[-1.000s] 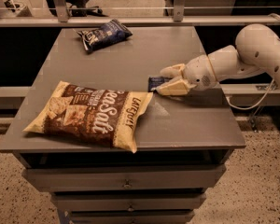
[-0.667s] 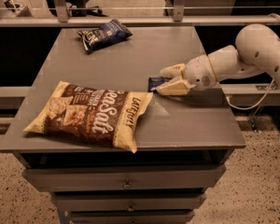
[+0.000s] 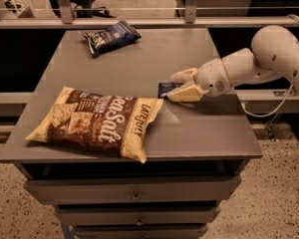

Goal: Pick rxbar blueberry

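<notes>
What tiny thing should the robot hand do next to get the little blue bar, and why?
Probably open. The gripper sits low on the table, its fingers already shut at the rxbar blueberry, so opening looks like the next step.

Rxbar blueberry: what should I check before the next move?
1. Small flat navy-blue rxbar blueberry wrapper lying on the grey table: ok.
2. Cream two-finger gripper down at the bar: ok.
3. Secure grip on the bar: cannot tell.
4. Big brown-and-cream chip bag clear of the bar: cannot tell, since its corner lies very close.
5. Dark blue snack bag out of the way at the far edge: ok.
</notes>
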